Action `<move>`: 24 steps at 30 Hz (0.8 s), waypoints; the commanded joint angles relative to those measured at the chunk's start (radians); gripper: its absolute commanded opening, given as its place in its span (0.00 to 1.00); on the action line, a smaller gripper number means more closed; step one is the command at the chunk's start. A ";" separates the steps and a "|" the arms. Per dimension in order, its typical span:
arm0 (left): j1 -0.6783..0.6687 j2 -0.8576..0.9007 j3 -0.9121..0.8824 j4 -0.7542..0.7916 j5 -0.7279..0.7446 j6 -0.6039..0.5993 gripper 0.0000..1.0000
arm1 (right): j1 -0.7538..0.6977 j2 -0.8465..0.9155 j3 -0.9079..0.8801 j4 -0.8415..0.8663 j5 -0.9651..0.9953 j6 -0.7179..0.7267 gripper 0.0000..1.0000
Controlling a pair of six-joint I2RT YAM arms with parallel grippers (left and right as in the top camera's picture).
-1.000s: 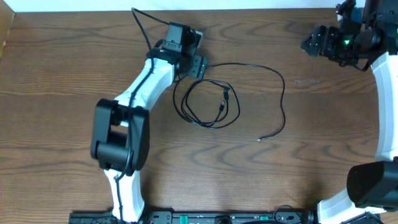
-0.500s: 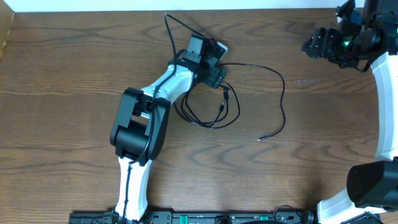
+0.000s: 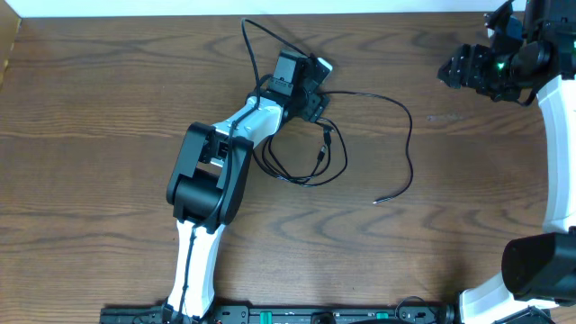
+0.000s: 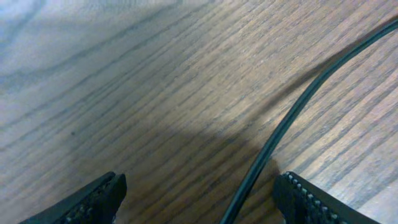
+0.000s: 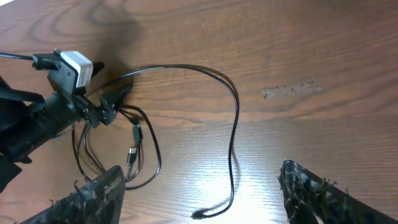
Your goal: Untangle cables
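**Overhead and wrist views.** A wooden table (image 3: pixel 90 108) carries two arms. The left arm (image 3: pixel 211 171) stretches toward the far middle of the table. The left gripper (image 4: pixel 199 182) sits low over the wood with its jaws apart. A black cable (image 4: pixel 278 130) runs between its fingers, closer to the right one; in the wrist view it touches neither.

Just beside this gripper, on the near side, the cable lies flat in loose, overlapping loops. Two small plugs (image 3: pixel 326 135) rest inside the loops. One long strand arcs off to the right, bends back and ends in a free tip (image 3: pixel 378 200) right of the table's middle.

The right gripper (image 5: pixel 200 169) hangs over the far right corner, well apart from the cable. Its jaws are spread wide and grip nothing.
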 commanded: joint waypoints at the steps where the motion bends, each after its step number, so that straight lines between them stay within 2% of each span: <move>1: 0.005 0.034 0.005 0.023 -0.049 0.041 0.78 | 0.008 -0.002 -0.006 -0.007 0.005 -0.015 0.76; 5: 0.013 0.034 0.005 0.063 -0.162 0.041 0.66 | 0.008 -0.002 -0.007 -0.024 0.005 -0.015 0.75; 8: 0.029 0.034 0.005 0.021 -0.157 0.040 0.53 | 0.008 -0.002 -0.007 -0.042 0.005 -0.015 0.75; 9: 0.032 0.034 0.005 -0.001 -0.157 0.040 0.47 | 0.008 -0.002 -0.007 -0.045 0.005 -0.015 0.75; 11: 0.036 0.034 0.005 -0.082 -0.156 0.032 0.27 | 0.008 -0.002 -0.007 -0.048 0.005 -0.015 0.74; 12: 0.036 0.034 0.005 -0.117 -0.156 0.029 0.10 | 0.008 -0.002 -0.007 -0.049 0.005 -0.015 0.74; 15: 0.036 0.034 0.005 -0.220 -0.160 0.029 0.07 | 0.008 -0.002 -0.007 -0.045 0.004 -0.015 0.74; 18: 0.036 0.013 0.005 -0.255 -0.282 -0.054 0.08 | 0.008 -0.002 -0.007 -0.041 0.004 -0.015 0.74; 21: 0.036 -0.067 0.006 -0.279 -0.405 -0.142 0.07 | 0.008 -0.002 -0.007 -0.046 0.005 -0.015 0.74; 24: 0.036 -0.190 0.007 -0.302 -0.415 -0.179 0.07 | 0.008 -0.002 -0.008 -0.047 0.004 -0.015 0.75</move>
